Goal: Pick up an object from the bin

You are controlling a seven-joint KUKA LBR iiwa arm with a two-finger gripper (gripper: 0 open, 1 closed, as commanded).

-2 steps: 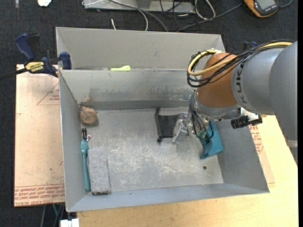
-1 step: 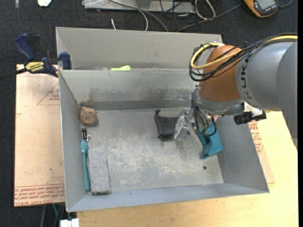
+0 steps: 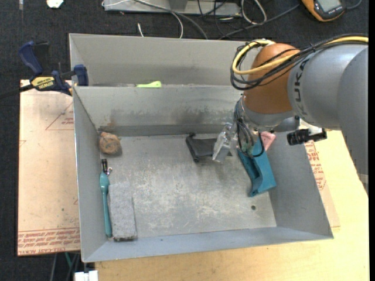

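Observation:
My gripper hangs low near the bin's back wall, right of centre, under the orange wrist cover. Its metal tip sits against the right end of a black wedge-shaped block lying on the floor. Just right of the gripper a blue angular plastic piece slants down toward the front right. A small pink piece peeks out by the blue piece's upper end, partly hidden by the wrist.
A brown lumpy stone-like thing lies at the back left. Along the left wall are a teal toothbrush-like stick and a grey rectangular block. A yellow-green scrap rests atop the back wall.

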